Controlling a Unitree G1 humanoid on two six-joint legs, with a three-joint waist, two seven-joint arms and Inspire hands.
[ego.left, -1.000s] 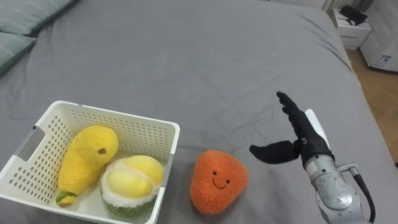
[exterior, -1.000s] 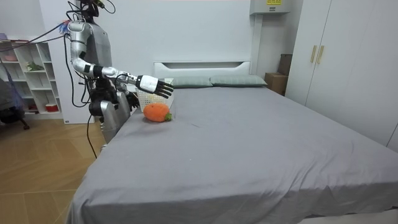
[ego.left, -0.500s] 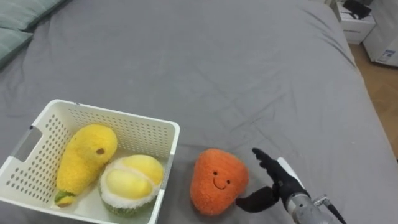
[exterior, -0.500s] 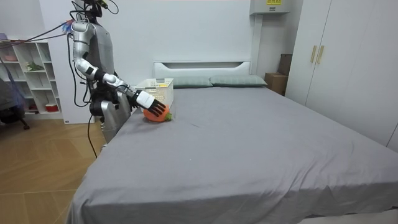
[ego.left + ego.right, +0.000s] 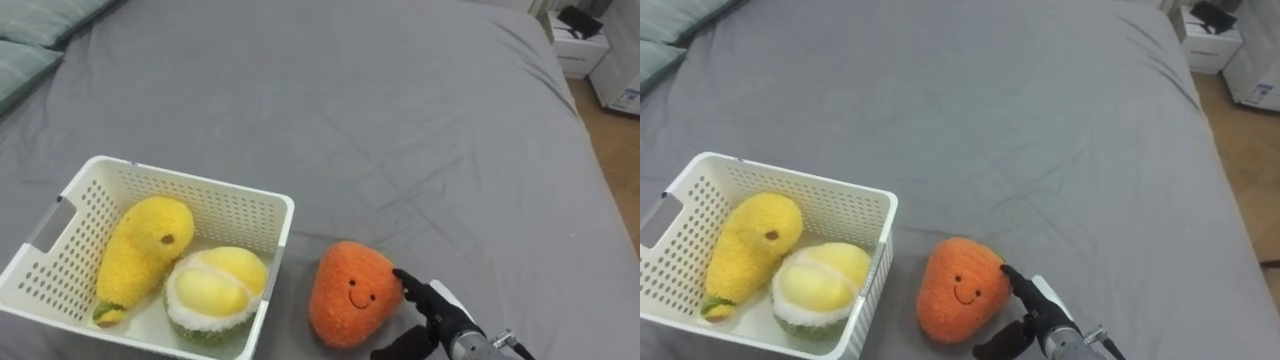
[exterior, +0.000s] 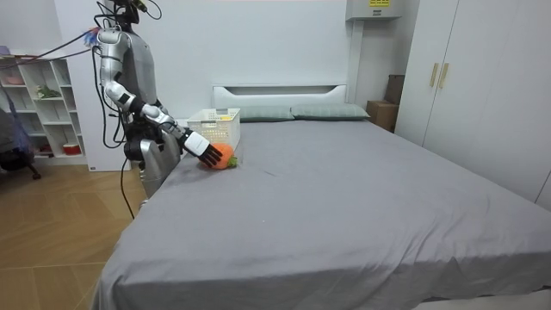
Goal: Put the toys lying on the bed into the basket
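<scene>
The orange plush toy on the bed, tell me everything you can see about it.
The orange plush toy is fuzzy and rounded, rather strawberry-shaped, with a small stitched smiling face turned up toward the camera. It lies on the grey bed, just right of the white basket and apart from it, not yet collected. The robot's right hand, open with straight fingers, reaches along its right side, fingertips seeming to touch the fur.
</scene>
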